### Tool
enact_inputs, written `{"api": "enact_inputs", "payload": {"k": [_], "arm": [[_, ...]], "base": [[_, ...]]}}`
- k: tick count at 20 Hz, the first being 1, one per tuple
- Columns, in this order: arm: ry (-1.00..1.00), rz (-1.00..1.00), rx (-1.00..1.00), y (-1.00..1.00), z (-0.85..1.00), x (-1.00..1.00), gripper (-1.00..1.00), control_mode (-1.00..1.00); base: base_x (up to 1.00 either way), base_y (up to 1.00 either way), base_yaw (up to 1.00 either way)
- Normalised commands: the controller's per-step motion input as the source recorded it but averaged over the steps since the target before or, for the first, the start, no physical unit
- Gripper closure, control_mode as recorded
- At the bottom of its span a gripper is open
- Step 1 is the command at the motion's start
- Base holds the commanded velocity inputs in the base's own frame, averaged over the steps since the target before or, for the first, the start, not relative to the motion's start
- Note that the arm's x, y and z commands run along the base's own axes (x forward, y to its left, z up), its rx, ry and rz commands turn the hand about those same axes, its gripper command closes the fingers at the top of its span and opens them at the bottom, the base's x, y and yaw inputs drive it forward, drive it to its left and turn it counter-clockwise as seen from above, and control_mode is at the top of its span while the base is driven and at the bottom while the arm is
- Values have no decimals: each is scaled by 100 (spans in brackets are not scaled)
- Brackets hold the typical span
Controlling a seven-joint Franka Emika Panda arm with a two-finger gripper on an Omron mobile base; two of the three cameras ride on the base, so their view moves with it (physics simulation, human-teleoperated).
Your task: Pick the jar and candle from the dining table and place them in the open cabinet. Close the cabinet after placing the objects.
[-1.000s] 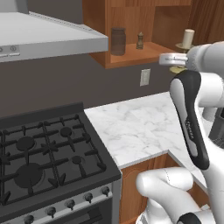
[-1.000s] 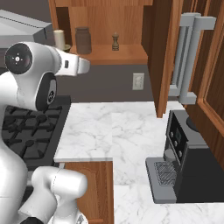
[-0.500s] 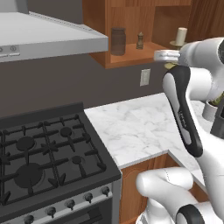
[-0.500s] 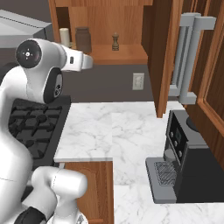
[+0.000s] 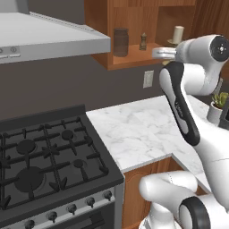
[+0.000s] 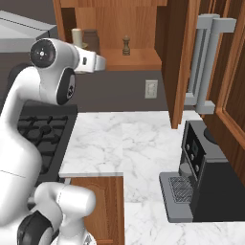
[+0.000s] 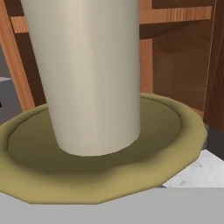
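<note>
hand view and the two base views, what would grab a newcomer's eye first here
The cream candle on its brass-gold dish looms very close in the hand view, and in the left base view it is held in the gripper, in front of the right end of the open cabinet shelf. On that shelf stand the grey jar and a small dark pepper-mill figure. The white arm sweeps up over the marble counter beside a black stove.
</note>
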Motion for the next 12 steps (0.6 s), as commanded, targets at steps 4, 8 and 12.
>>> {"api": "enact_inputs", "payload": {"k": [4,8,12], "arm": [[0,0,0,0,0,33,100,-100],[0,0,0,0,0,33,100,-100],[0,1,0,0,-2,30,100,-100]], "base": [[0,0,0],[0,0,0],[0,0,0]]}}
